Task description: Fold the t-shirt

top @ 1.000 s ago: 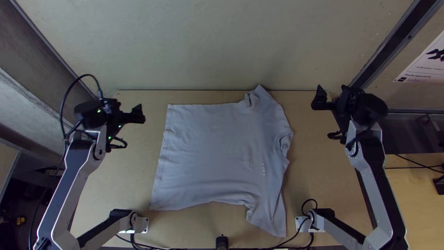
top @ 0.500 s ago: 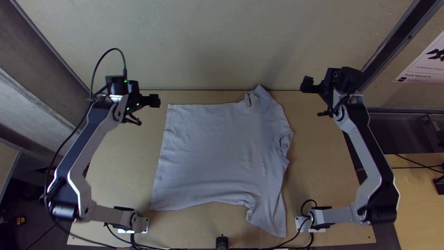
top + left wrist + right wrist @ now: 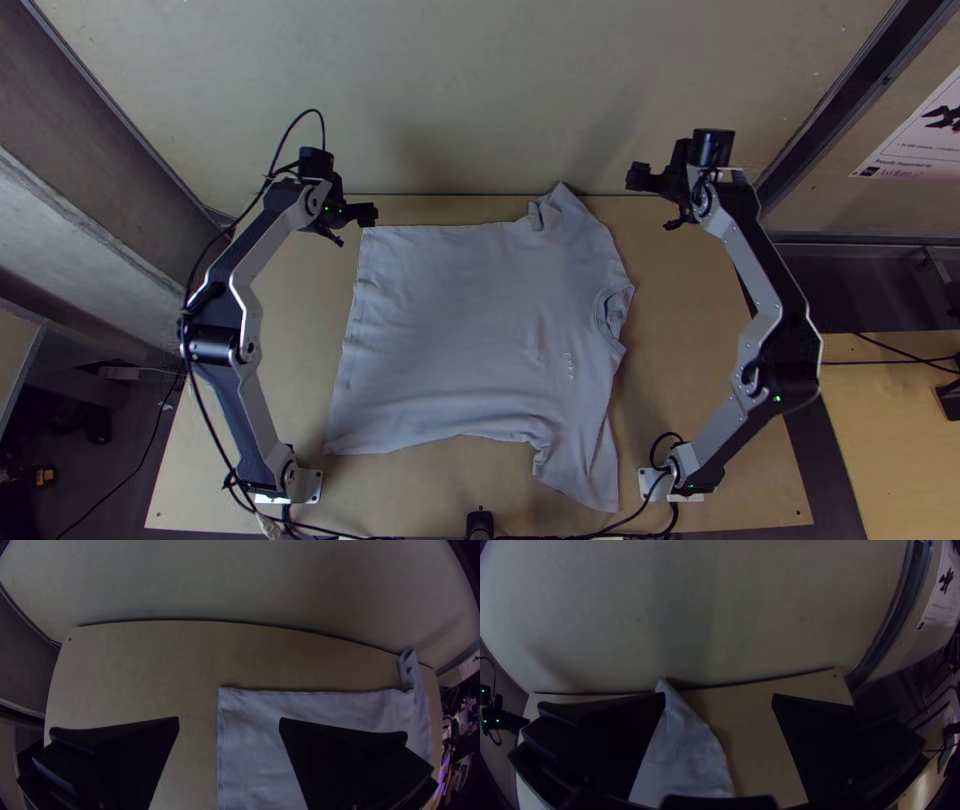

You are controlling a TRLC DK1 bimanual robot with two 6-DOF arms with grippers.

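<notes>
Over the far edge of the table (image 3: 290,400), left of its middle, the left gripper (image 3: 368,213) hangs by a corner of the T-shirt (image 3: 470,320), its fingers wide apart. The T-shirt lies spread on the middle of the table, hem (image 3: 345,345) towards the left edge, collar (image 3: 612,312) towards the right. One sleeve reaches the far edge; the other points to the near one. Right of the far sleeve (image 3: 565,210), by the far edge, the right gripper (image 3: 637,177) also holds its fingers wide apart.
</notes>
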